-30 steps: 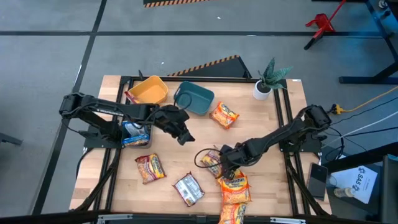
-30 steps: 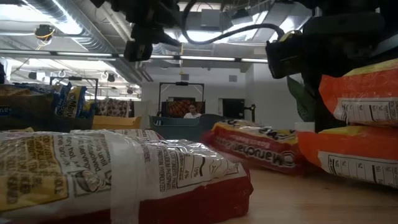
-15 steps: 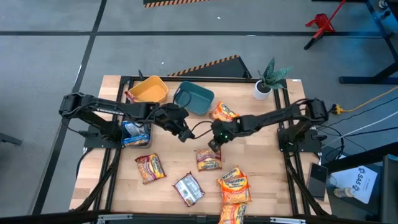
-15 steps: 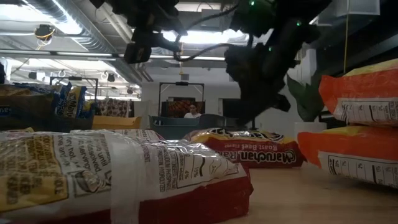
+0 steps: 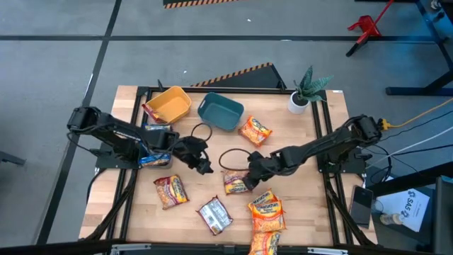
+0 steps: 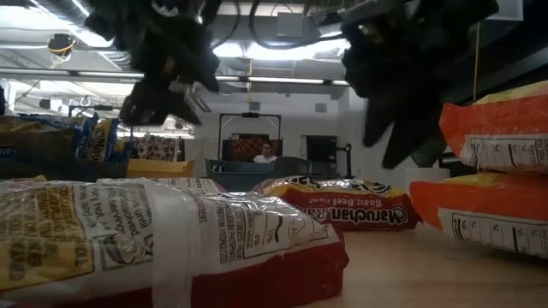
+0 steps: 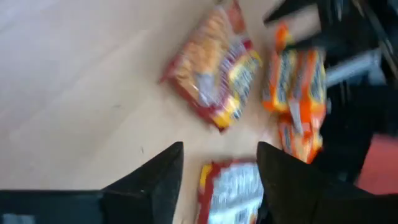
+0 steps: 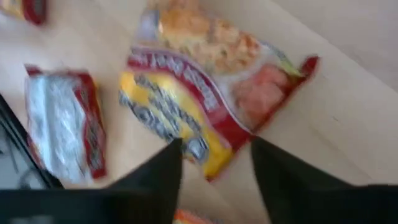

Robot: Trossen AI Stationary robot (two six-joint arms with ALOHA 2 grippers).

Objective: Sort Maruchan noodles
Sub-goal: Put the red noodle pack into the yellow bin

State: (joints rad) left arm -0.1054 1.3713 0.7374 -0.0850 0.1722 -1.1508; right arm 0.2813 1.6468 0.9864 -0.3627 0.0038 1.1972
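— While the high view shows both arms over mid-table, what does only the right wrist view add?
— The red packet lies flat just beyond the right gripper, jaws parted, nothing between them.
— And the left gripper?
— Its jaws stand apart, empty, above bare wood; another red packet lies ahead, the orange packets farther off
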